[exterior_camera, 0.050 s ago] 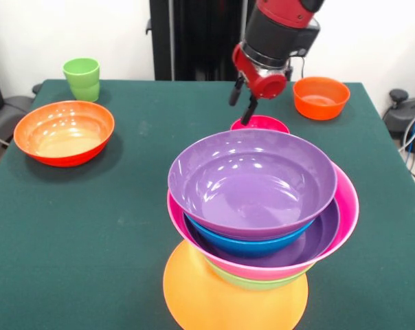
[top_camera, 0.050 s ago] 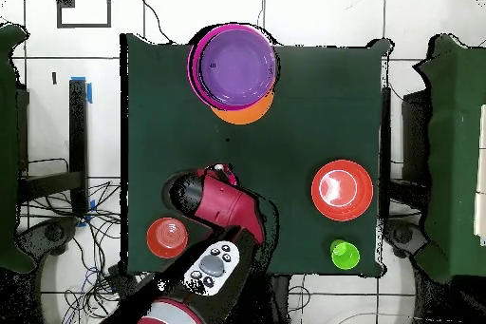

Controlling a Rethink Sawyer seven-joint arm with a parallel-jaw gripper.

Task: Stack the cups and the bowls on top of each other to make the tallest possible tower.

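Bowls and a single cup await stacking on a green-covered table [exterior_camera, 0.050 s ago: 125, 206]. From the left of the front view: a large glossy red-orange plastic bowl [exterior_camera, 0.050 s ago: 64, 132] sits upright and alone near the table's edge, with the small light-green tapered plastic tumbler [exterior_camera, 0.050 s ago: 82, 78] just behind it, neither yet used. In the middle foreground rises the tower [exterior_camera, 0.050 s ago: 255, 227]: a flat orange disc [exterior_camera, 0.050 s ago: 228, 295] as base, then a green bowl [exterior_camera, 0.050 s ago: 255, 280] showing only as a sliver, a wide pink bowl [exterior_camera, 0.050 s ago: 341, 206], a purple bowl [exterior_camera, 0.050 s ago: 328, 230], a blue bowl [exterior_camera, 0.050 s ago: 249, 246] and a second, glossy purple bowl [exterior_camera, 0.050 s ago: 252, 180] on top, all nested upright. Behind it lies a small magenta-red bowl [exterior_camera, 0.050 s ago: 260, 124], and directly above that hangs the red and black robot gripper [exterior_camera, 0.050 s ago: 240, 106], fingers parted and empty, apparently poised to collect it. At far right a smaller red-orange bowl [exterior_camera, 0.050 s ago: 321, 97] stands by the table's back corner. Judged from this, six pieces are stacked and four remain: three bowls and the tumbler
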